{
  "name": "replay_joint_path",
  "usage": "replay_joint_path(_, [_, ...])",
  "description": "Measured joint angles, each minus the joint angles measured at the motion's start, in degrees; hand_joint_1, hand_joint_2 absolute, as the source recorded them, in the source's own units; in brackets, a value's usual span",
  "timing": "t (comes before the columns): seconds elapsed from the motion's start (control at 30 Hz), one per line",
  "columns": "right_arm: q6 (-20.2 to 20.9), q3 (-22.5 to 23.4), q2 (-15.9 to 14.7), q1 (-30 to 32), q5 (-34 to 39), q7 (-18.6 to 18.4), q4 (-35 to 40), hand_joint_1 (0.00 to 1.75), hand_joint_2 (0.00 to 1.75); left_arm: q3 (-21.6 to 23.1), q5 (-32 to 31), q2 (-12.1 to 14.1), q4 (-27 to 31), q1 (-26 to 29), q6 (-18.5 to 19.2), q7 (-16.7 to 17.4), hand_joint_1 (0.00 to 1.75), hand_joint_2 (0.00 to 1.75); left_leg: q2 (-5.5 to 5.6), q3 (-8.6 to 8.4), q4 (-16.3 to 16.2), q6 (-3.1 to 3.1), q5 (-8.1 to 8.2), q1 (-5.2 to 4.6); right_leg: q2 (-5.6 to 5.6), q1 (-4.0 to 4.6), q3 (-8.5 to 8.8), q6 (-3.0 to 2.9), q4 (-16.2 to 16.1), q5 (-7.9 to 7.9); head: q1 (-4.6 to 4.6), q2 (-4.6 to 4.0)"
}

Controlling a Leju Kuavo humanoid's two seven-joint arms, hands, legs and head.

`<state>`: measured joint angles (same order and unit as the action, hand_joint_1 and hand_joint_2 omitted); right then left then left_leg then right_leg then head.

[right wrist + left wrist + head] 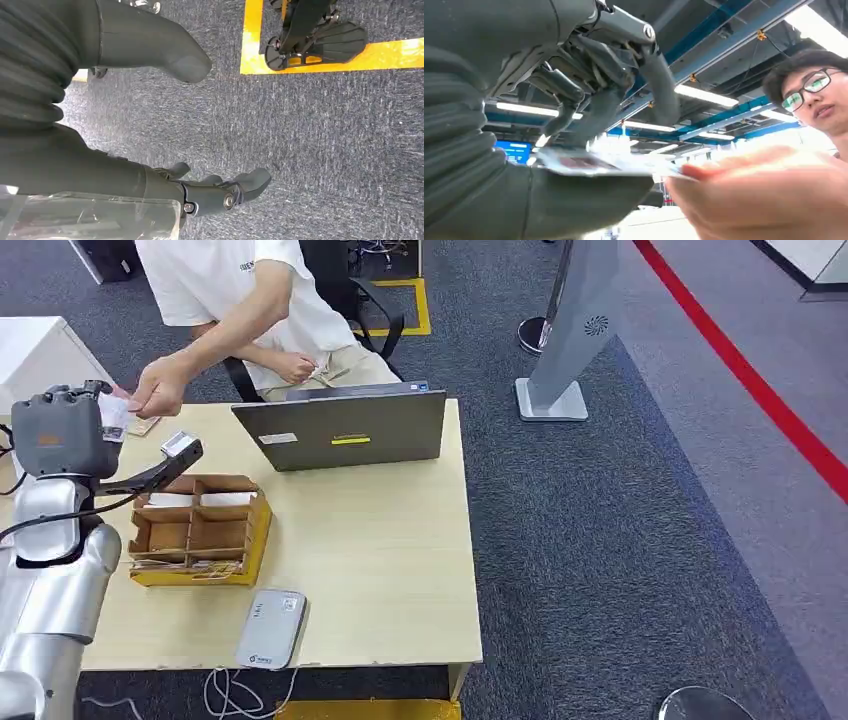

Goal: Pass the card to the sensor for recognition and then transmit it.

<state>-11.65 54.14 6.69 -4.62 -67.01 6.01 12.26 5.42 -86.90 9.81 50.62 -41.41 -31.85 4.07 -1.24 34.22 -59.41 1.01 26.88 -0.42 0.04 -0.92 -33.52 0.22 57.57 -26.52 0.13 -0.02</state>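
I'm seeing my left hand (589, 95) pinching the card (599, 164) between thumb and fingers, raised at the table's (390, 570) far left corner. A person's hand (769, 195) is gripping the card's other end. My right hand (200, 192) is hanging spread over carpet, holding nothing.

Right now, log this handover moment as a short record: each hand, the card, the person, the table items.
left hand: raised at the table's far left corner, holds the card
card: also touched by the person's hand
right hand: hangs over carpet, fingers apart, holds nothing
table: laptop, cardboard organizer, grey card reader
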Motion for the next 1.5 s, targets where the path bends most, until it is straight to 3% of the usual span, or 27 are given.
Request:
replay_joint_path(0.6, [-0.13,0.04,0.00,0.24,0.68,0.00,-0.07,0.00,1.75,-0.17,2.54,-0.15,7.72,5.79,1.16,-1.97,0.00,1.75,-0.02,-0.01,0.00,0.00,0.00,0.00,0.02,0.00,0.00,0.00,0.00,0.00,0.00,0.00])
replay_joint_path(0.8, [-0.22,0.59,0.00,0.36,1.53,-0.04,-0.07,0.00,1.75,-0.15,5.86,-1.22,18.10,13.11,3.64,-3.85,0.00,1.75,-0.03,0.00,0.00,0.01,0.04,-0.01,0.02,-0.01,-0.03,0.01,-0.01,-0.02,0.00,0.00])
replay_joint_path(0.97, [-0.46,1.79,0.00,0.66,3.28,0.00,-0.07,0.00,1.75,1.31,7.39,-3.02,31.68,22.85,6.12,-4.57,0.00,1.75,-0.10,0.00,0.00,0.05,0.14,-0.04,0.08,-0.03,-0.03,0.05,-0.02,-0.06,0.00,0.00])
replay_joint_path(1.1, [-0.98,3.15,0.13,1.08,4.28,-0.46,-0.07,0.00,1.75,4.29,6.49,-3.43,42.87,32.36,5.97,-4.72,0.00,1.75,-0.12,0.00,0.00,0.02,0.25,-0.04,0.12,-0.03,-0.04,0.09,-0.04,-0.14,0.02,0.00])
replay_joint_path(1.37, [-1.01,3.48,0.15,1.11,4.31,-0.46,-0.07,0.00,1.75,4.94,6.47,-3.43,44.53,33.89,5.92,-4.72,0.00,1.75,-0.12,0.00,0.00,0.02,0.25,-0.04,0.12,-0.03,-0.05,0.08,-0.04,-0.14,0.00,0.00])
replay_joint_path(1.47, [-1.03,4.20,0.31,1.24,4.55,-0.35,-0.04,0.00,1.75,7.24,6.58,-3.43,50.47,39.75,6.25,-4.61,0.00,1.75,-0.12,0.00,0.00,0.04,0.27,-0.04,0.12,-0.02,-0.05,0.09,-0.05,-0.17,-0.02,0.00])
replay_joint_path(1.5, [-1.11,4.85,0.46,1.27,4.50,-0.17,0.04,0.00,1.75,8.26,7.06,-3.43,52.24,42.05,8.41,-4.05,0.00,1.75,-0.10,0.00,0.01,0.04,0.27,-0.03,0.08,-0.02,-0.04,0.12,-0.05,-0.20,-0.02,0.00])
